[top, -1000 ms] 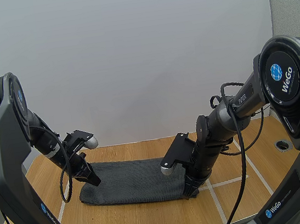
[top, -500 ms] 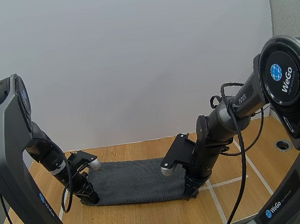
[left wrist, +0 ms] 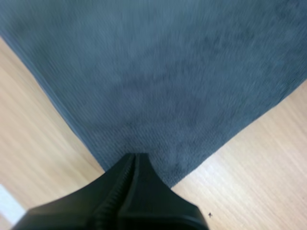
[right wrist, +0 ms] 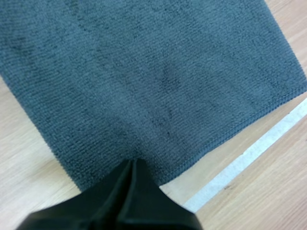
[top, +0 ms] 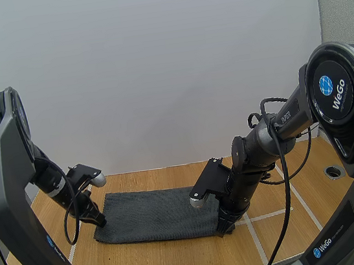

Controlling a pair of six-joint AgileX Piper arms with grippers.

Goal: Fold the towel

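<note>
Lying flat on the wooden table (top: 180, 256), the dark grey towel (top: 158, 213) stretched as a long strip between the two arms, its long sides running left to right. The left gripper (top: 99, 220) was down at the towel's left end, its tips at the near left corner of the cloth. From the left wrist camera its two black fingers lay pressed together as one dark wedge, with only a thin seam between them. The point of that wedge sat on the towel just inside the corner, with bare wood to either side. Whether any cloth was caught in the seam could not be told. The right gripper (top: 223, 227) was down at the towel's right end, close to the near right corner and just beside the white tape lines (top: 260, 249) marked on the table. From the right wrist camera its fingers were likewise closed into a single wedge whose tip met the towel at its near edge. A strip of white tape ran across the wood just beyond the towel's corner, clear of the cloth. Here too it could not be told if the tip pinched the fabric or merely rested on it. The towel showed no raised fold or lifted corner; its hemmed edges lay against the wood along both sides seen by the wrist cameras.
</note>
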